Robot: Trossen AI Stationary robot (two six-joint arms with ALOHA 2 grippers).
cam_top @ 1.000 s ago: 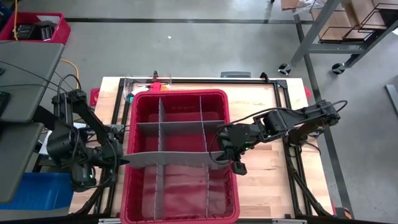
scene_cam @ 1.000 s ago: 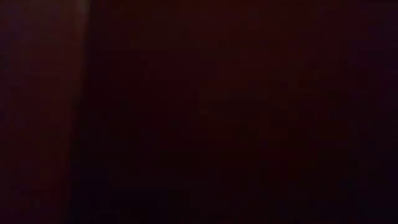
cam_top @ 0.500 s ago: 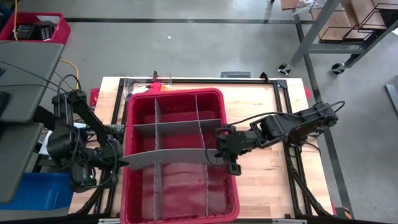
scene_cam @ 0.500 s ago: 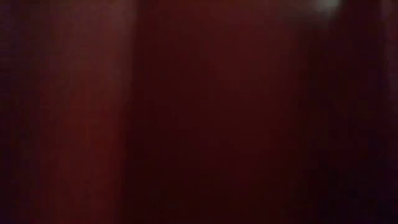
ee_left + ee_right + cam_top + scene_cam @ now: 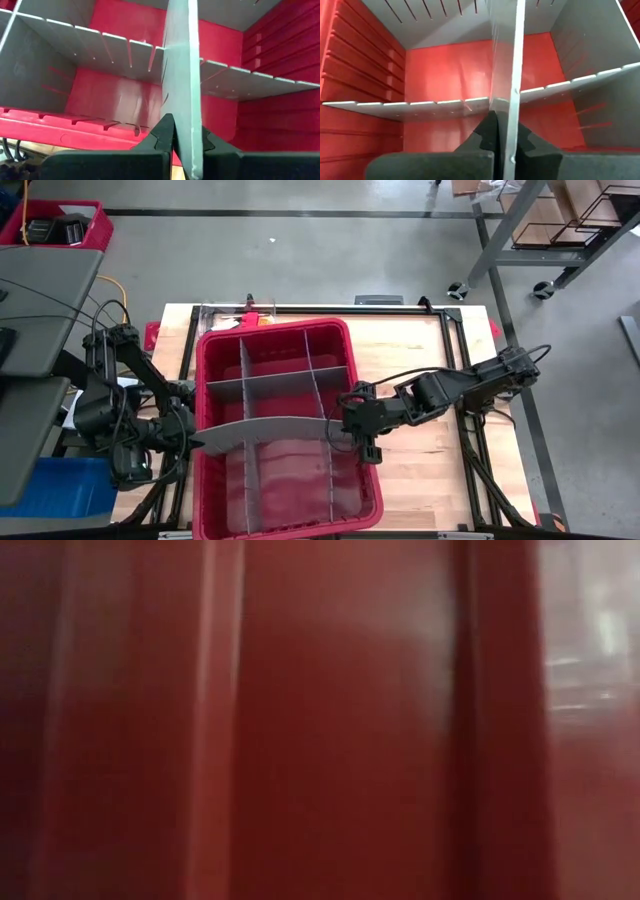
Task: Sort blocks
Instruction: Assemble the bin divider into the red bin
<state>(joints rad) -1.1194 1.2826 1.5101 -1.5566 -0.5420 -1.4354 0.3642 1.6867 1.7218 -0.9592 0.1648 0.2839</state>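
The red bin has slid left and twisted on the desk; left gripper and right gripper stay clamped on the bowed divider; no blocks visible.

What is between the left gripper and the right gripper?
In the high view, one long flat grey slotted divider sheet spans from the left gripper to the right gripper, bowed above the large red plastic bin; each holds one end.

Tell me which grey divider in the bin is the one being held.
The long crosswise divider, bowed across the red bin. Left end effector and right end effector clamp its two ends; the other dividers sit slotted.
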